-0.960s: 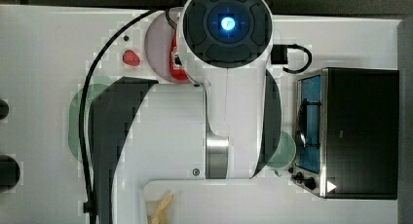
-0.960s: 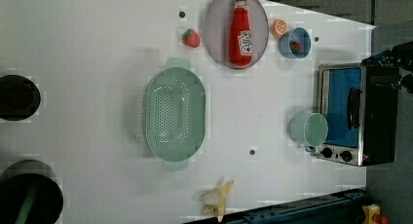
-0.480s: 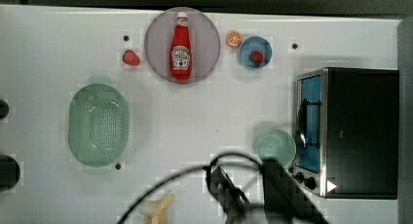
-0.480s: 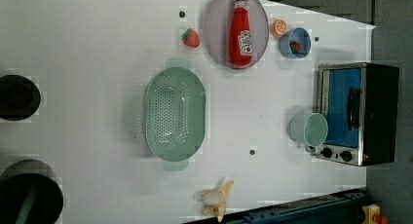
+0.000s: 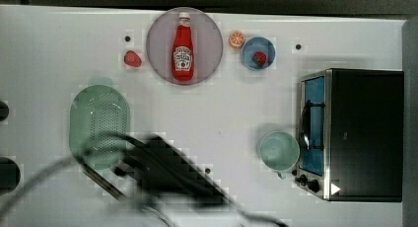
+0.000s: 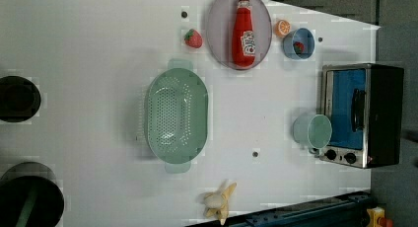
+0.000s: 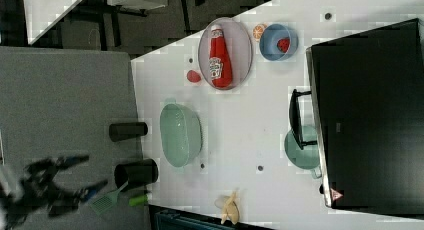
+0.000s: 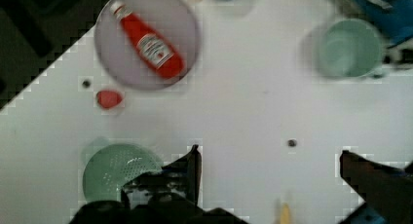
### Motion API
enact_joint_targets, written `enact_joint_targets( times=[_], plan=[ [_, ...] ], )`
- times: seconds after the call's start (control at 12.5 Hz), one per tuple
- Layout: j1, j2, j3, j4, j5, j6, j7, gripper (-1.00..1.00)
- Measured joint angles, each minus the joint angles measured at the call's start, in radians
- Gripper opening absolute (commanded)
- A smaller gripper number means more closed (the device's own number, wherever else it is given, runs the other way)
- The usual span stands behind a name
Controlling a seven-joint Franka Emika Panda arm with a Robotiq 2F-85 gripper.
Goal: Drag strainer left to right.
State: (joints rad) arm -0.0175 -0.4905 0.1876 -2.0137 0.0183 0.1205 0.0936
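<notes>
The mint-green perforated strainer [image 6: 176, 119] lies on the white table [image 6: 88, 44] toward the left view's left of centre, its long axis running up and down the picture, with a small tab handle at each visible end; in the top view the strainer [image 5: 98, 122] sits at the top view's left, where it was half a second ago. What differs is the arm: a second ago its white body covered the middle of the top view, half a second ago only dark parts showed at the bottom middle, and now a blurred dark mass with cables crosses the top view's lower left, overlapping the strainer's lower edge. In the wrist view the gripper [image 8: 269, 160] has its two dark fingers [image 8: 191, 166] spread wide apart, holding nothing, with bare table between them and the strainer [image 8: 116, 169] partly hidden behind one of them. The ketchup bottle [image 6: 244, 32] lies on the round grey plate [image 6: 219, 29], a strawberry [image 6: 193, 38] just beside the plate. A blue bowl [image 6: 299, 43] holds a small red fruit, an orange slice [image 6: 282, 27] next to it. The mint-green cup [image 6: 313, 132] stands just beside the toaster oven [image 6: 361, 114]. A peeled banana [image 6: 220, 201] lies near the table edge, well apart from the strainer.
</notes>
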Motion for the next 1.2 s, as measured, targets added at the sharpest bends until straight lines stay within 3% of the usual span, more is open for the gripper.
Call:
enact_joint_targets(
  times=[0.48,0.88,1.2],
  plan=[
    [0.046,0.403,0.335,-0.176,-0.027,0.319,0.368,1.0],
    [0.075,0.667,0.431,-0.172,-0.014,0.609,0.774,1.0],
    [0.088,0.812,0.405,-0.188,-0.08,0.678,0.989,1.0]
  ],
)
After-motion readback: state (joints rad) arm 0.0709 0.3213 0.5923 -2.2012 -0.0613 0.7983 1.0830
